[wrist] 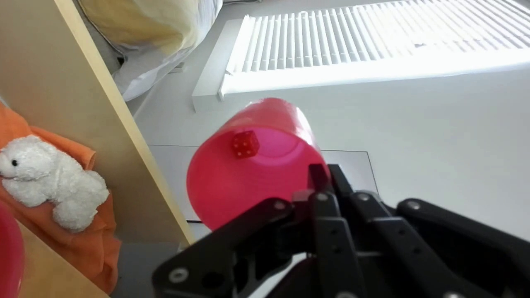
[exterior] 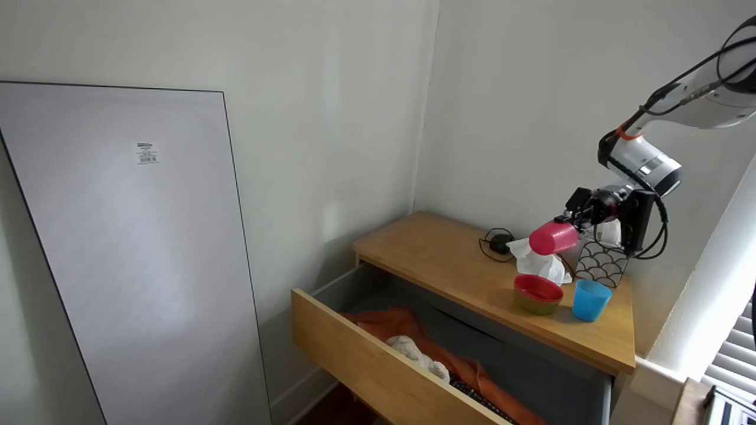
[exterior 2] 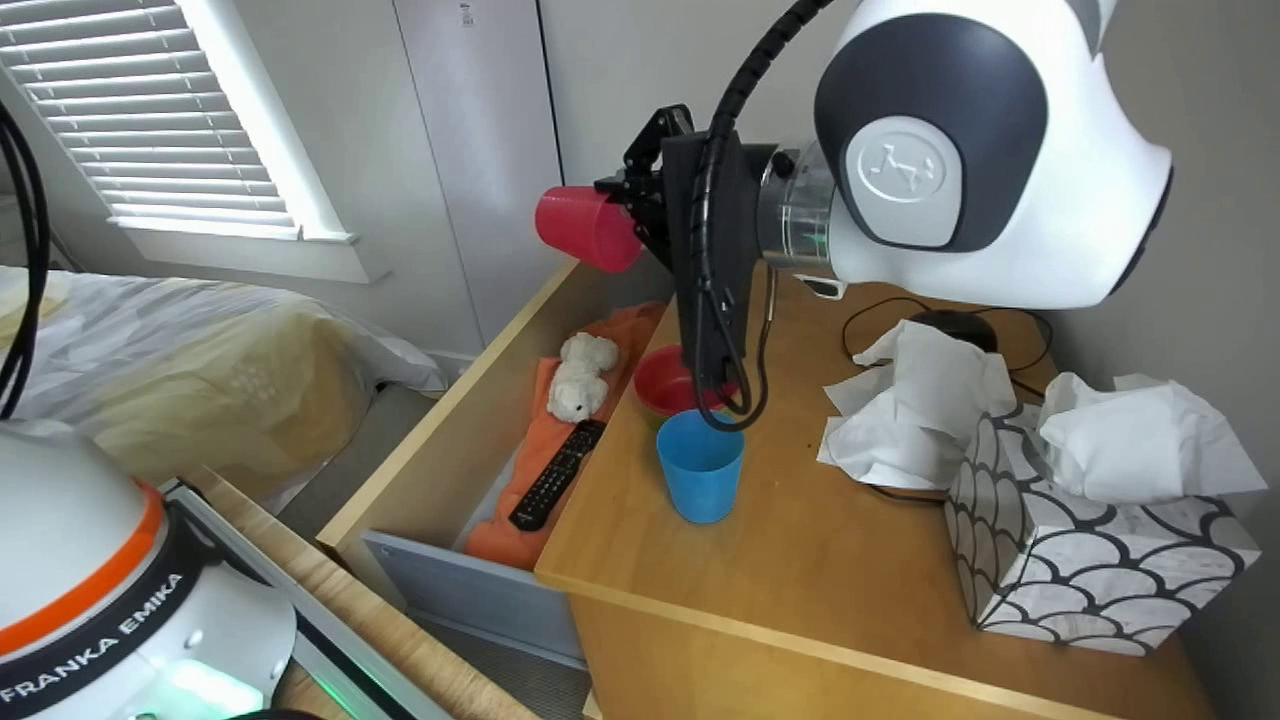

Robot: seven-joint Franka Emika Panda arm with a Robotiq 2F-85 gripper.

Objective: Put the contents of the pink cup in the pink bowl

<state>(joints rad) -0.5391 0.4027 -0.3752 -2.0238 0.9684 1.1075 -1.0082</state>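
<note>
My gripper (wrist: 329,176) is shut on the wall of the pink cup (wrist: 248,186), one finger inside the rim and one outside. The pink cup shows in both exterior views (exterior: 552,238) (exterior 2: 580,225). It lies tipped on its side in the air, with its mouth toward the gripper. A red die (wrist: 245,145) is inside the cup. The pink bowl (exterior: 538,287), red-pink inside with a green lower part, stands on the dresser below the cup. It also shows behind the blue cup in an exterior view (exterior 2: 665,380), and its edge shows in the wrist view (wrist: 8,252).
A blue cup (exterior: 590,300) stands beside the bowl on the dresser top (exterior: 437,248). Crumpled tissue (exterior 2: 915,400), a tissue box (exterior 2: 1090,560) and a black cabled device (exterior: 501,243) are behind. The open drawer (exterior: 378,354) holds orange cloth, a white plush toy (exterior 2: 580,378) and a remote (exterior 2: 557,475).
</note>
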